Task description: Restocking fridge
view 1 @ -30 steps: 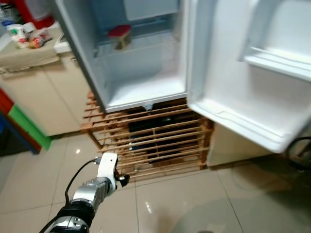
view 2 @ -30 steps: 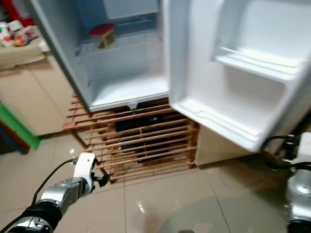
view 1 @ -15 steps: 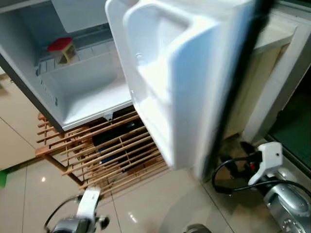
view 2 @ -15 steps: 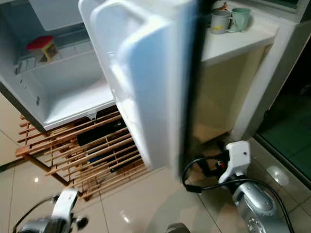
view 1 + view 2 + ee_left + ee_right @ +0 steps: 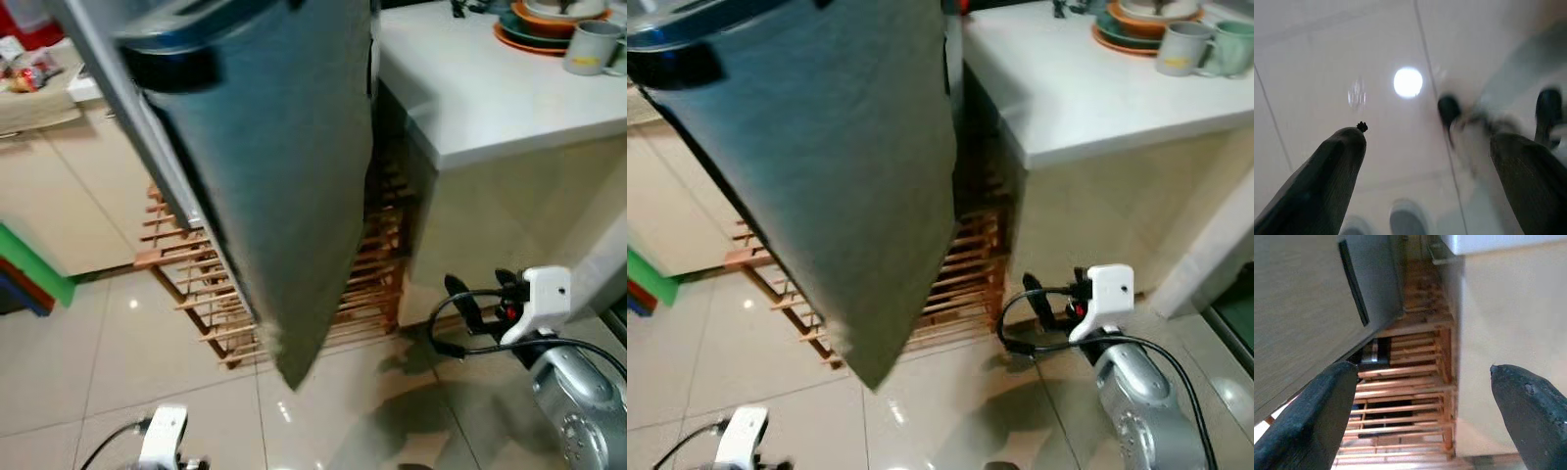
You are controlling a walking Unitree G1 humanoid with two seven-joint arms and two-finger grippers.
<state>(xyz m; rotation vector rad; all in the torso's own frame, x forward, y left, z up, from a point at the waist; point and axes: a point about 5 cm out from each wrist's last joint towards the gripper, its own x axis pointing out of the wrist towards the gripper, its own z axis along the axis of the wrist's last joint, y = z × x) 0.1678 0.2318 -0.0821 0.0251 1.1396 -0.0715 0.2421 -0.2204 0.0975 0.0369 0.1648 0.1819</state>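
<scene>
The fridge door (image 5: 265,166) shows its grey outer face with a black handle recess (image 5: 167,67) and hides the inside of the fridge. My right gripper (image 5: 451,294) hangs low to the right of the door, in front of the counter's side wall, open and holding nothing. In the right wrist view its fingers (image 5: 1327,401) stand wide apart, with the door edge and the wooden rack (image 5: 1410,382) ahead. My left arm (image 5: 163,436) hangs low at the bottom left. The left gripper (image 5: 1430,132) is open over the floor tiles.
A wooden slat rack (image 5: 372,274) sits under the fridge. A white counter (image 5: 490,88) at the right carries mugs (image 5: 588,44) and stacked plates (image 5: 539,20). A beige cabinet (image 5: 59,186) with packets (image 5: 29,73) on top stands at the left. Glossy tile floor (image 5: 118,343) lies in front.
The door has swung from wide open, showing the shelves and inner racks, to its grey outer face covering the opening. The view has swung too. My right arm has come into view.
</scene>
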